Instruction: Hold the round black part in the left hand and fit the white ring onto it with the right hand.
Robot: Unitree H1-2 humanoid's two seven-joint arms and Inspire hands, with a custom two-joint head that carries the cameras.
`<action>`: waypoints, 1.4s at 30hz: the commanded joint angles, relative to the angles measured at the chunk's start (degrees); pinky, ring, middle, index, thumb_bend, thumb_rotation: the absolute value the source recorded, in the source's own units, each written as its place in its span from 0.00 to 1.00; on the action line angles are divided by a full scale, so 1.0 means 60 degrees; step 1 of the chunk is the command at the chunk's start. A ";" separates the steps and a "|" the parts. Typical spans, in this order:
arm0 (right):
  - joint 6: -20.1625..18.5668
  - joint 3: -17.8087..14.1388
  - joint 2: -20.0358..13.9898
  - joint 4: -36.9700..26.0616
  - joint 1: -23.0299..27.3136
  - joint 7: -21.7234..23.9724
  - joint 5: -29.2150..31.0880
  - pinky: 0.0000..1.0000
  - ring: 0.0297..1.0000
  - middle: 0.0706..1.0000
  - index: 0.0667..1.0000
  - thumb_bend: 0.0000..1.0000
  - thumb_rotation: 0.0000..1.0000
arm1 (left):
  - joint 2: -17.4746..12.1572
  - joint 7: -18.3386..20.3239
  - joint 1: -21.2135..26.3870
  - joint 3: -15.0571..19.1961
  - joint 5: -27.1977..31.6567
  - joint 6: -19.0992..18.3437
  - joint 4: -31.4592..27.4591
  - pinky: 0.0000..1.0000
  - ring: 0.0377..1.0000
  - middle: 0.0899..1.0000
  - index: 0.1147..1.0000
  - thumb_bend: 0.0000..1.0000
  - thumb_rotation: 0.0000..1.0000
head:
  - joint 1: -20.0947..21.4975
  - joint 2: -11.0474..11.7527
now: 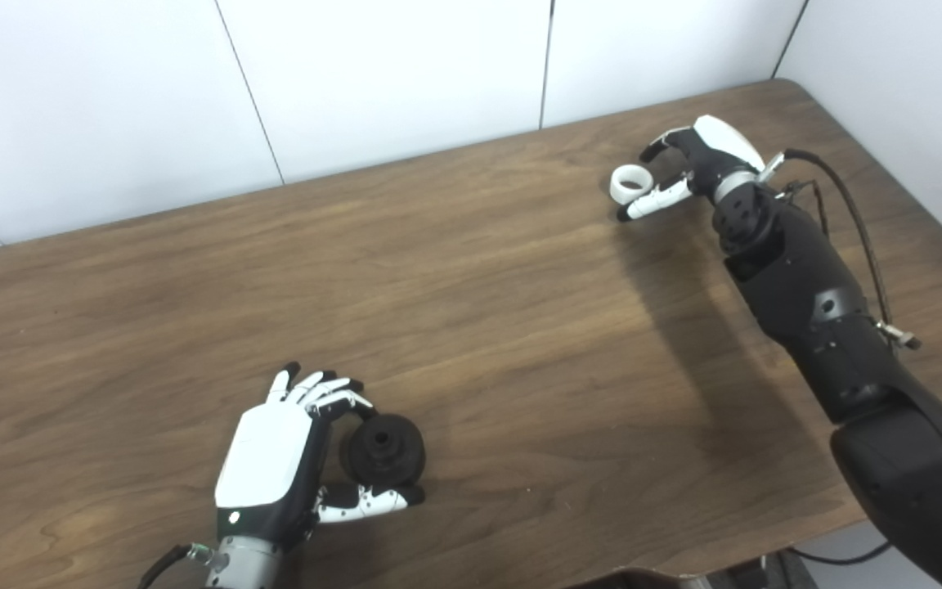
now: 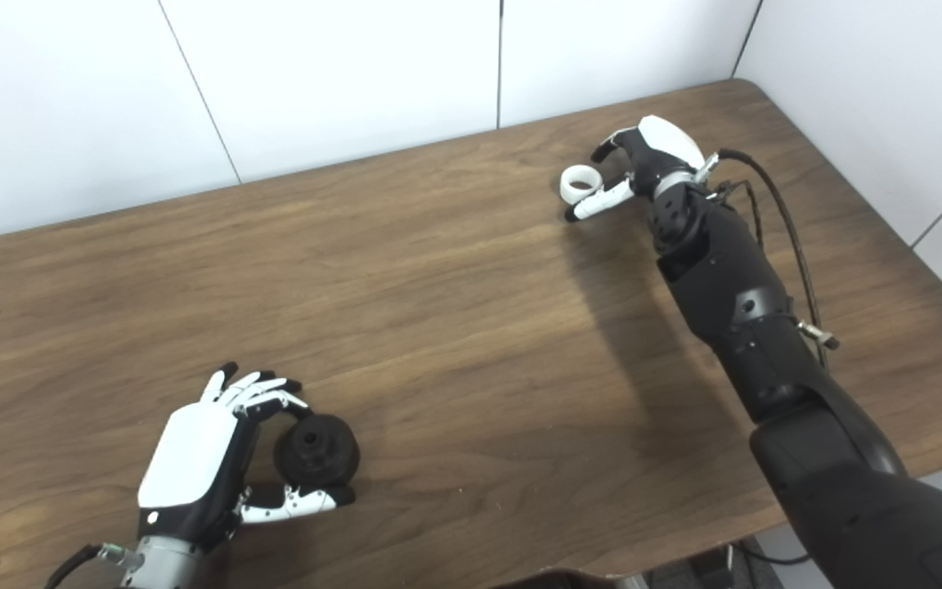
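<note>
Left hand [image 1: 275, 458] cups the black part [image 1: 382, 449] on the tabletop [image 1: 520, 327], fingers apart around it. Right hand [image 1: 688, 168] brackets the white ring [image 1: 630, 183]; contact looks loose, possibly none. An off-centre pinch could flick the ring away.

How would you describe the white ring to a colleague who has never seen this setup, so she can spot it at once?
Start at the far right corner of the wooden table, where the right hand reaches out. The white ring sits just left of that hand, between its fingers and thumb. It is small, pale and hollow, unlike the round black part by the left hand at the near edge.
</note>
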State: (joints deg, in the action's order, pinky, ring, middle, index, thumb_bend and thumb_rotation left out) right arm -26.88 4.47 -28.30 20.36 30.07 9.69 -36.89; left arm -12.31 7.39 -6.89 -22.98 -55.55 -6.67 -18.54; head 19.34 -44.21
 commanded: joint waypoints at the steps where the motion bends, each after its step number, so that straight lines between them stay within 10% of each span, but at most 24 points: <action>1: -0.0002 -0.0045 -0.0240 -0.0093 0.0601 -0.0079 -0.0107 0.92 0.98 0.93 0.69 0.86 0.26 | -0.0288 0.0605 -0.0476 0.0021 -0.0394 -0.0464 0.0368 1.00 0.87 0.75 0.42 0.52 0.06 | 0.0003 -0.0001; 35: -0.0001 0.0248 -0.0374 0.0028 0.0620 0.0093 -0.0144 0.91 0.98 0.92 0.58 0.80 0.19 | -0.0185 0.0802 -0.0480 0.0061 -0.0529 -0.0514 0.0190 1.00 0.87 0.76 0.42 0.52 0.05 | -0.0025 -0.0109; 37: 0.0017 0.0266 -0.0385 -0.0006 0.0598 0.0019 -0.0083 0.90 0.97 0.91 0.48 0.58 0.15 | -0.0185 0.0782 -0.0486 0.0048 -0.0573 -0.0502 0.0200 1.00 0.87 0.75 0.42 0.52 0.05 | -0.0039 -0.0118; 42: 0.0256 0.0335 -0.0422 -0.0032 0.0524 -0.0289 0.0006 0.89 0.96 0.87 0.45 0.52 0.13 | -0.0156 0.0808 -0.0485 0.0044 -0.0618 -0.0518 0.0187 1.00 0.87 0.75 0.42 0.52 0.06 | -0.0050 -0.0128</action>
State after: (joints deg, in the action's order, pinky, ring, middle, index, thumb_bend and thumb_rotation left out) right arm -26.38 6.67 -28.72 21.68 31.72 9.73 -36.55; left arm -11.66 8.19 -7.15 -22.88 -57.15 -6.82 -19.10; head 18.98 -44.91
